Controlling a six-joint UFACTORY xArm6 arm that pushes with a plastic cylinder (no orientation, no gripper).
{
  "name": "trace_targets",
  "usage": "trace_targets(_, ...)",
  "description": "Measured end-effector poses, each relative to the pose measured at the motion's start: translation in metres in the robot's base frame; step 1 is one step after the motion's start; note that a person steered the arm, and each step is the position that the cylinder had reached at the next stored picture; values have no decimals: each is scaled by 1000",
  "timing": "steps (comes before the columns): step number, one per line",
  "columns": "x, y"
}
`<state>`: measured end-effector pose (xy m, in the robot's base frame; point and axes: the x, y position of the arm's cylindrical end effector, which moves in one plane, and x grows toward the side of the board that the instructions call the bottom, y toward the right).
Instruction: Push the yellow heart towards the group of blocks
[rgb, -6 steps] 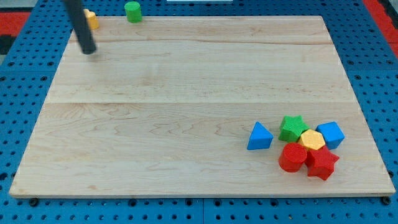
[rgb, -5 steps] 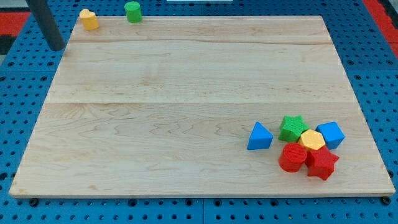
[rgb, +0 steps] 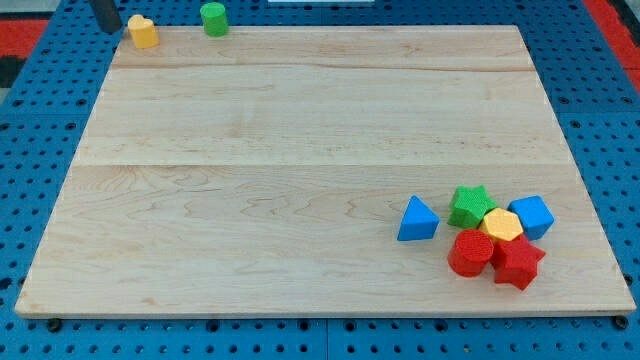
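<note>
The table (rgb: 300, 150) is a light wooden board lying on a blue perforated base (rgb: 30, 200). At its near right sits the group: blue triangle (rgb: 417, 220), blue cube (rgb: 532, 215), green star (rgb: 467, 206), red star (rgb: 518, 262), red cylinder (rgb: 470, 253) and yellow hexagon (rgb: 502, 225), closely packed. At the far left corner lies the yellow heart (rgb: 143, 31), well apart from the group. A green cylinder (rgb: 213, 18) stands just right of it. My tip (rgb: 108, 27) is just left of the heart; contact cannot be determined. The tool is a plain rod without jaws, holding nothing.
</note>
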<state>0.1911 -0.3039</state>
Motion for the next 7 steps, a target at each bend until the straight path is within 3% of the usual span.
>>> trace_targets(1,0,10)
trace_targets(3,8,106)
trace_targets(5,71,173)
trace_targets(7,84,206)
